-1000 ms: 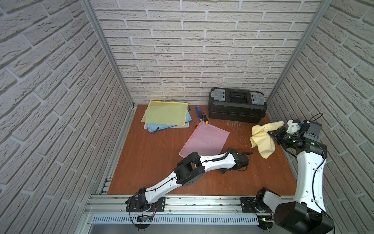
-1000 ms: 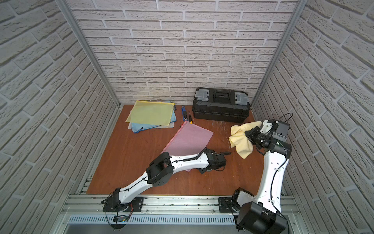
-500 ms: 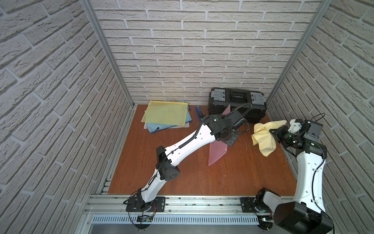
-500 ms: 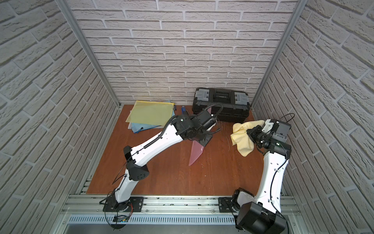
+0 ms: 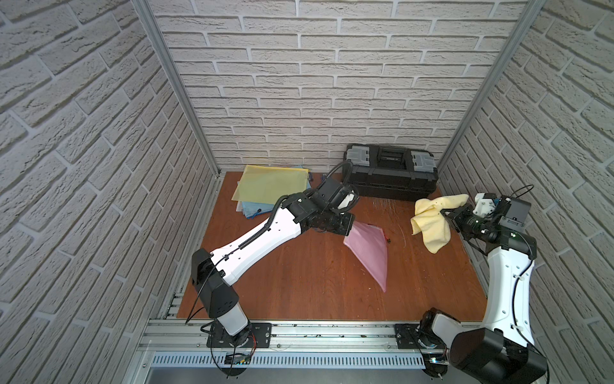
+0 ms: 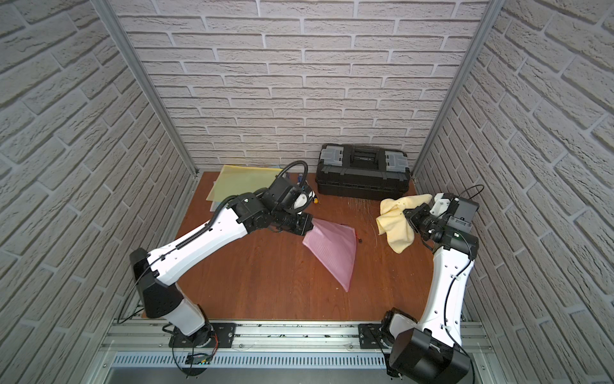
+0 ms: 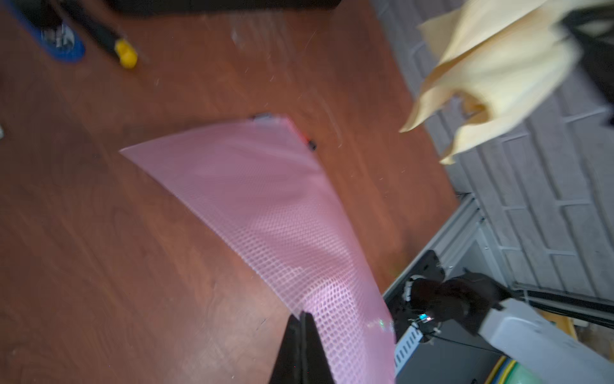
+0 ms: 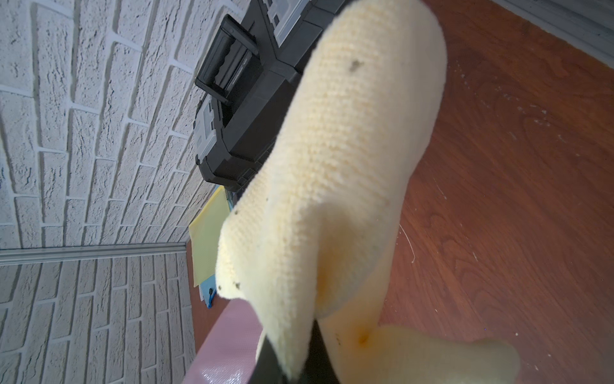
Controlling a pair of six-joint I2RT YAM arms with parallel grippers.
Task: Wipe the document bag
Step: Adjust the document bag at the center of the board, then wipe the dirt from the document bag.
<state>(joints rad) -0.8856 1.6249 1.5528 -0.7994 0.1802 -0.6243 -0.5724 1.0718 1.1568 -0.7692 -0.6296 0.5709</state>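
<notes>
The pink mesh document bag (image 5: pixel 368 252) (image 6: pixel 332 252) hangs slanted above the middle of the wooden table, one corner pointing down. My left gripper (image 5: pixel 347 229) (image 6: pixel 307 226) is shut on its upper edge; in the left wrist view the gripper (image 7: pixel 300 316) pinches the bag (image 7: pixel 275 206). To the right, my right gripper (image 5: pixel 448 216) (image 6: pixel 410 217) (image 8: pixel 289 362) is shut on a pale yellow cloth (image 5: pixel 432 222) (image 6: pixel 397 222) (image 8: pixel 349 166) that droops in the air, apart from the bag. A strip of the bag (image 8: pixel 226 342) shows beside the cloth in the right wrist view.
A black toolbox (image 5: pixel 390 173) (image 6: pixel 362 173) stands against the back wall. A stack of yellow and blue document bags (image 5: pixel 269 186) lies at the back left. A screwdriver with a yellow end (image 7: pixel 124 56) and a blue tool (image 7: pixel 63 43) lie between them. Brick walls close three sides.
The pink bag lay flat on the table a second ago. My left arm has lifted it by one edge. The right arm with the cloth has barely moved.
</notes>
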